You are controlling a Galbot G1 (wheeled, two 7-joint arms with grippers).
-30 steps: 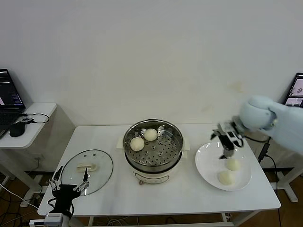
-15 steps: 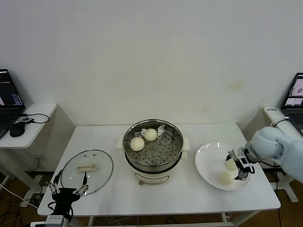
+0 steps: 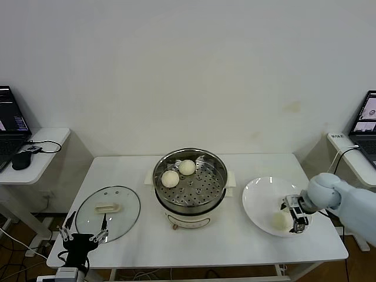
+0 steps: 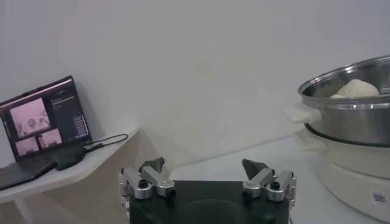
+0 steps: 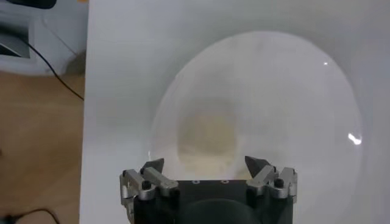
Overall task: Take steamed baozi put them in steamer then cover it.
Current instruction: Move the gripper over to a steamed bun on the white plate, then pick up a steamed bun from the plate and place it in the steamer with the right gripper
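Right gripper low over the white plate, jaws spread, holding nothing.

The right gripper (image 3: 296, 216) hangs open just above a baozi (image 5: 206, 141) on the white plate (image 3: 256, 202), at the table's right side. 2 baozi (image 3: 178, 173) lie inside the steamer (image 3: 190, 181) in the table's middle. The cover (image 3: 108, 212) lies flat on the table's left side. The left gripper (image 3: 82, 237), also open, is parked low at the front left edge.
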